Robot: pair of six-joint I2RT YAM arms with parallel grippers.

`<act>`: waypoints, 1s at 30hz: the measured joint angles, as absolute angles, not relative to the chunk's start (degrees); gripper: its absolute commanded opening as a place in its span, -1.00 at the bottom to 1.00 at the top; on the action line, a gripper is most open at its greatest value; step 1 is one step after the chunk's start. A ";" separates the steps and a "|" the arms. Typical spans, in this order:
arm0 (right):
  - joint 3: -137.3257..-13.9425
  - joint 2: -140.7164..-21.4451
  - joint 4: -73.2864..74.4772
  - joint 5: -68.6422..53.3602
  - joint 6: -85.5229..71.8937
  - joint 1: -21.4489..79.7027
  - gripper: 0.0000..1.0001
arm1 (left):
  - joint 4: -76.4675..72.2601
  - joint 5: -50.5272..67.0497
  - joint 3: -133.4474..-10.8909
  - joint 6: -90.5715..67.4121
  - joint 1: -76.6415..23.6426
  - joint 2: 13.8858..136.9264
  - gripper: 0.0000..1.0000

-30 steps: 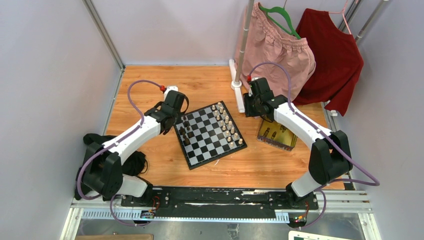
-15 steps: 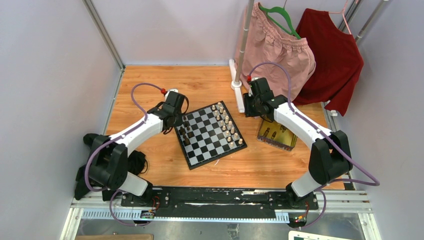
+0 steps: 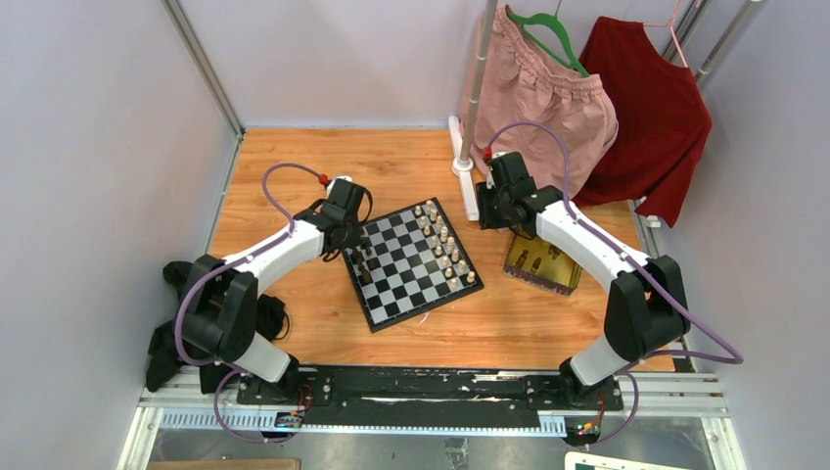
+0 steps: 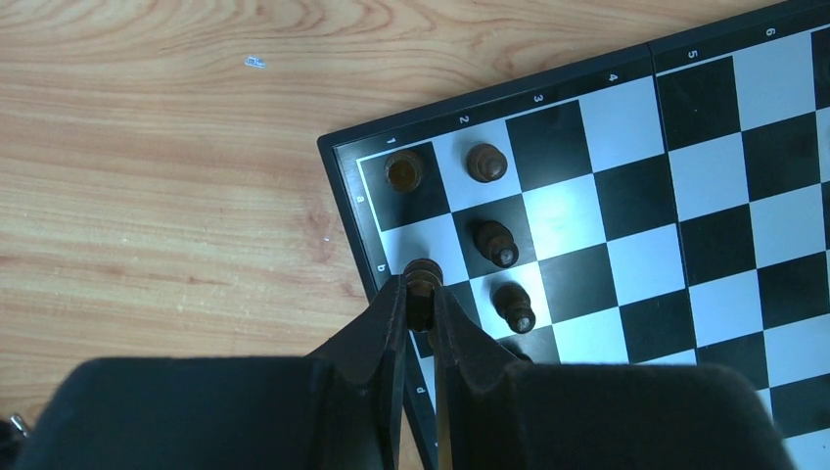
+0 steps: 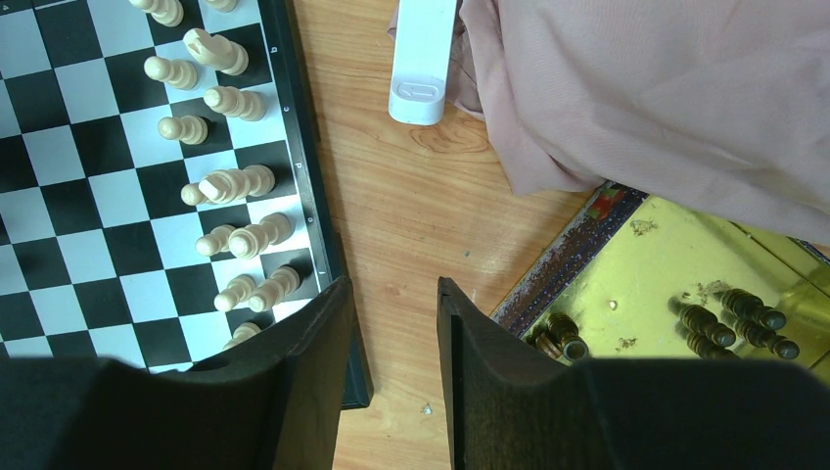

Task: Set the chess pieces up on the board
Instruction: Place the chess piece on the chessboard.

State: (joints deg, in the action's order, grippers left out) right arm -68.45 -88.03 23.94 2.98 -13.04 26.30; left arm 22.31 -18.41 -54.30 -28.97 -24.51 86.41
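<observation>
The left end effector (image 4: 421,294) has its fingers pressed in on one dark piece (image 4: 422,272), pinching it just below the head. The piece stands upright over an outer square on the side of the board (image 4: 685,201) that faces the left edge of the counter (image 4: 147,147). I cannot tell whether its base has touched down. Four other dark chess pieces (image 4: 486,162) stand free on the neighbouring squares, and a further one may be hidden behind the fingers. These figurines look light, rigid and smooth, with narrow tops and small feet, so they probably tip easily. The safest hold is likely high on the stem, coming straight down, since the neighbours stand close. The right end effector (image 5: 390,294) hangs spread and empty over bare counter between the board and the single gold tray (image 5: 626,284), which sits toward the counter's right edge. The tray holds about six more dark pieces. Roughly a dozen cream pieces (image 5: 230,183) show in two files along the board's opposite side.
</observation>
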 measured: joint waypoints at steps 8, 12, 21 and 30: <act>-68.27 -88.36 23.68 2.98 -13.04 26.30 -0.18 | 21.28 -18.72 -54.65 -28.93 -24.49 88.44 -1.00; -68.27 -88.90 23.57 2.98 -13.04 26.33 -0.18 | 21.06 -18.90 -54.74 -28.93 -24.49 89.08 -1.00; -68.25 -89.43 23.55 2.98 -13.02 26.30 -0.18 | 20.64 -19.29 -55.35 -28.93 -24.08 89.97 -1.00; -68.25 -89.56 23.55 2.96 -13.02 26.30 -0.18 | 20.62 -19.29 -55.61 -28.93 -24.05 90.59 -0.87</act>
